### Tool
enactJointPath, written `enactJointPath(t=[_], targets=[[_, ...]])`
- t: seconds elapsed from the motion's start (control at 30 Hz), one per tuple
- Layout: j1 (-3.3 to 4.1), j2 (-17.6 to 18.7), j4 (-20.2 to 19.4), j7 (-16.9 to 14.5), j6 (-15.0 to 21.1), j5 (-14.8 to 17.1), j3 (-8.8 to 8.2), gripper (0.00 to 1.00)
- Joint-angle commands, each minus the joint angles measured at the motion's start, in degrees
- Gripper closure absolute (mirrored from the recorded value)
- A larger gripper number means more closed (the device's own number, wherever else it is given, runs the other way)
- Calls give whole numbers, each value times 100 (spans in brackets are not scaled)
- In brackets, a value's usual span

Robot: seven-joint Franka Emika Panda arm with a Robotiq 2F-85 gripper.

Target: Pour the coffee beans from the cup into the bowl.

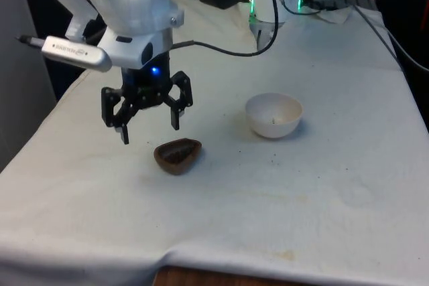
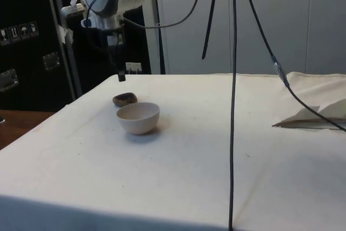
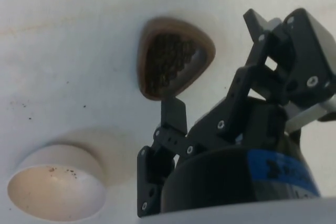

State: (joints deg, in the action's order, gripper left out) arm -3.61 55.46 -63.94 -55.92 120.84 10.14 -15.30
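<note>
One camera sits low at the near end of the table [image 1: 322, 212] and looks along the white cloth, close enough to see the brown cup [image 1: 177, 155] and the white bowl [image 1: 273, 116] from a little above. Another camera stands off to the table's side, farther back and lower, and looks across the cloth at the same cup [image 2: 125, 99] and bowl [image 2: 138, 117], with the bowl nearer to it. The third camera rides above the gripper [image 3: 231, 85] and looks straight down from close by, so all three views share the cup [image 3: 173, 56] and bowl [image 3: 55, 187].
</note>
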Motion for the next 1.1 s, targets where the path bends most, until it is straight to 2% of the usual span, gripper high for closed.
enactJointPath(t=[0.0,0.2,0.23,0.27,0.47,0.5,0.57,1.07], targets=[[-40,86,109,-57,-63,17,23,0],[-63,298,304,-155,-63,74,0,0],[-34,252,241,-126,0,69,-23,0],[-74,350,355,-189,-63,86,-6,0],[-120,493,481,-315,-40,120,-11,0],[-92,464,424,-292,6,109,-29,0],[-126,516,481,-350,-29,126,-11,0],[-103,670,544,-539,17,120,-11,0]])
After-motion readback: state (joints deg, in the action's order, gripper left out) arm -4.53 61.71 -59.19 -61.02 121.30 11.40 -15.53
